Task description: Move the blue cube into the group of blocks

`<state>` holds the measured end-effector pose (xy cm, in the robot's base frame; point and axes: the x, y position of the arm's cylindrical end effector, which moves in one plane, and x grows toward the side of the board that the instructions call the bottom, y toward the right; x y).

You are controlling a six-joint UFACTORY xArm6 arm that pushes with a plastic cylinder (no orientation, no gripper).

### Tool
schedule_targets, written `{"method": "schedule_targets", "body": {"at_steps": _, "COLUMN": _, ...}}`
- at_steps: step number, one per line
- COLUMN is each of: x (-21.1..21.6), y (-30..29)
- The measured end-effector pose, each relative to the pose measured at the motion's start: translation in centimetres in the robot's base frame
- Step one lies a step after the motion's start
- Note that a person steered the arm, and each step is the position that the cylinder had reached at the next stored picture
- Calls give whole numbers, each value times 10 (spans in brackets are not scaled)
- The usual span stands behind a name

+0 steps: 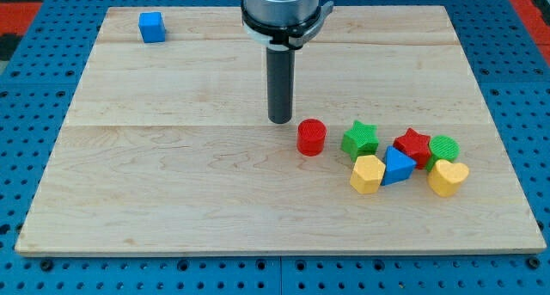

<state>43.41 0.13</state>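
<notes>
The blue cube (152, 27) sits alone near the top left corner of the wooden board (172, 183). My tip (280, 120) stands near the board's middle, far to the right of and below the cube, just left of and above the red cylinder (311, 138). The group lies at the lower right: the red cylinder, a green star (360, 139), a red star (412, 145), a green cylinder (444, 148), a yellow hexagon-like block (367, 174), a blue triangle (396, 167) and a yellow heart (448, 177).
The board lies on a blue pegboard table (34, 114). The arm's grey body (279, 7) hangs over the board's top middle.
</notes>
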Motion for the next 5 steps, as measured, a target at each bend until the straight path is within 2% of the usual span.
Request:
{"method": "schedule_targets", "body": {"at_steps": 1, "x": 15, "y": 16}}
{"method": "schedule_targets", "body": {"at_steps": 2, "x": 29, "y": 75}}
{"method": "schedule_targets", "body": {"at_steps": 3, "x": 24, "y": 90}}
{"method": "schedule_targets", "body": {"at_steps": 5, "x": -20, "y": -47}}
